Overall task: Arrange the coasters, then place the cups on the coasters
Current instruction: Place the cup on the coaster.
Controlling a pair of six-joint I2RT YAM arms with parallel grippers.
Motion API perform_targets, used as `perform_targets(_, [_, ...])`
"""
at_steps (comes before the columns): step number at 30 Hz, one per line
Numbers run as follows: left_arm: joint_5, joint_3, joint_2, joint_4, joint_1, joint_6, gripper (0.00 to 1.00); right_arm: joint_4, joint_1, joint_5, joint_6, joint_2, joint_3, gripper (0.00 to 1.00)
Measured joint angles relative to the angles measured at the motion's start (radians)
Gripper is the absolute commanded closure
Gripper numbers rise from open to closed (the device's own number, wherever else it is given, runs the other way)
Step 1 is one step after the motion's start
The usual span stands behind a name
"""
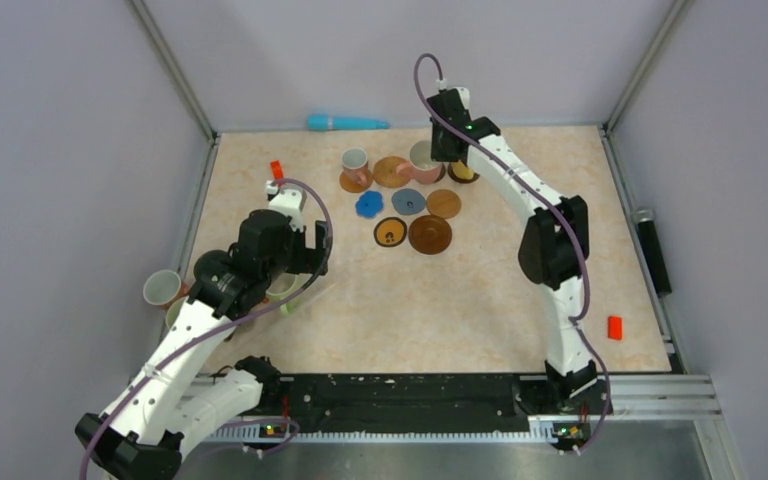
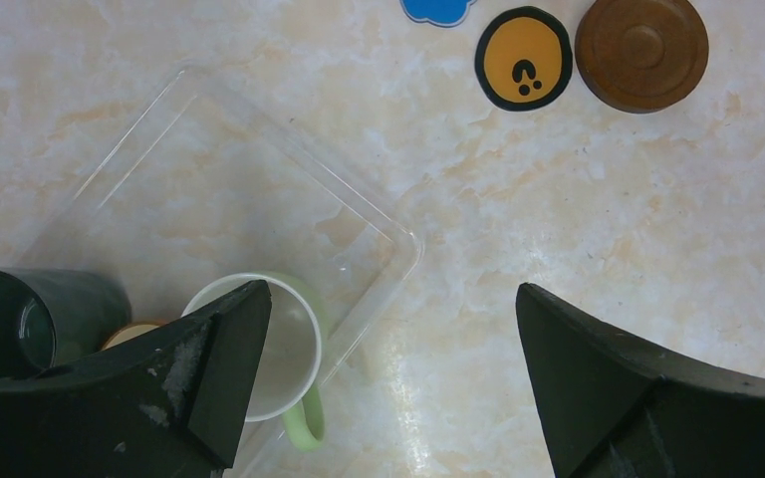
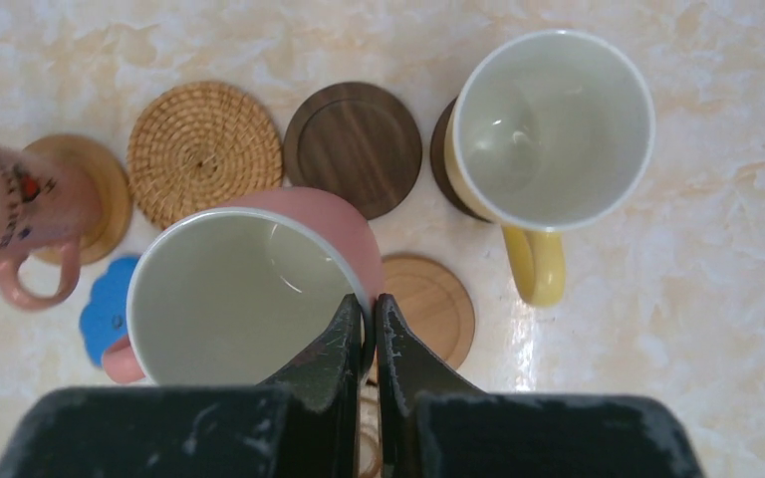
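At the far left of the table [image 1: 460, 300], a cream cup [image 1: 163, 288] is seen upright near the edge. Just right of it, a clear tray [image 2: 259, 129] is found, with a dark cup [image 2: 60, 309] standing upright and a pale green cup [image 2: 289, 349] upright at the tray's near corner. The left gripper [image 2: 388, 329] is held above this corner with its fingers spread wide and nothing between them. Further right, the coasters are grouped toward the back of the table: a blue scalloped coaster [image 3: 108, 309], a black-rimmed orange coaster [image 2: 524, 58] and a dark brown coaster [image 2: 641, 52] in the nearer rows. In the back row, a printed pink cup [image 3: 10, 209] is set on a tan coaster [image 3: 105, 189], followed by a woven coaster [image 3: 202, 149] and a dark wood coaster [image 3: 354, 147], both bare. The rim of a plain pink cup [image 3: 239, 289] is pinched between the narrow fingers of the right gripper [image 3: 371, 319], beside a light wood coaster [image 3: 433, 304]; whether the cup is set down cannot be told. Farthest right, a yellow cup [image 3: 555, 129] is placed on a dark coaster [image 3: 445, 149].
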Motion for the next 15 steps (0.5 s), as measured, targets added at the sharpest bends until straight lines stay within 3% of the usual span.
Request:
perform_targets(5, [0.018,0.000,0.000,0.000,0.000,0.000,0.01,-0.023,-0.047,-0.012,0.008,0.132,0.144,1.00])
perform_targets(15, [0.038,0.000,0.000,0.000,0.000,0.000,0.01,-0.036,-0.084,-0.042,0.022,0.203,0.235,1.00])
